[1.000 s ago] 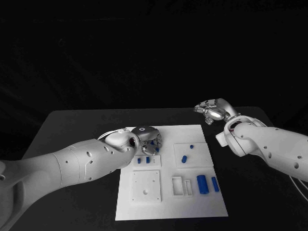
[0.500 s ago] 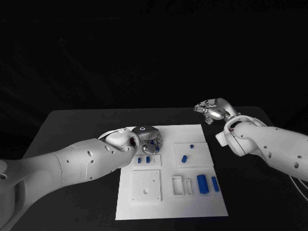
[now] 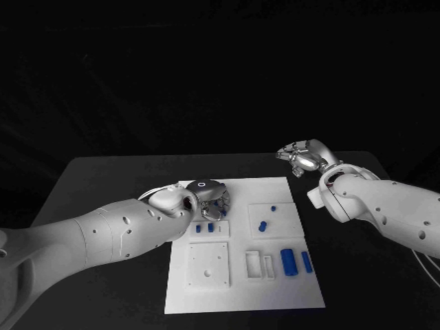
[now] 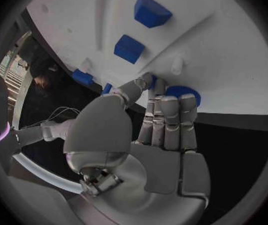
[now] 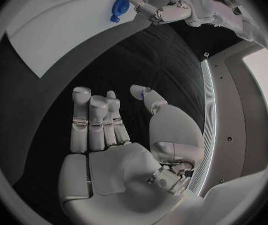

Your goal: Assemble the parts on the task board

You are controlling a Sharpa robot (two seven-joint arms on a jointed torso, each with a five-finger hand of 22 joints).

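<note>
Blue parts (image 3: 289,262) lie in recesses on the white board (image 3: 280,295) mid-table; the left hand (image 3: 208,196) is over the board's far left, fingertips (image 4: 148,80) touching a round blue part (image 4: 183,92); farther right, off the board, the right hand (image 3: 304,157) hovers, fingers apart, empty.

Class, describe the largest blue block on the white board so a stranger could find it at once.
Start at the white task board on the black table. In its near right corner, two blue blocks lie flat side by side; the wider left one is it, thicker than its slim neighbour.
</note>
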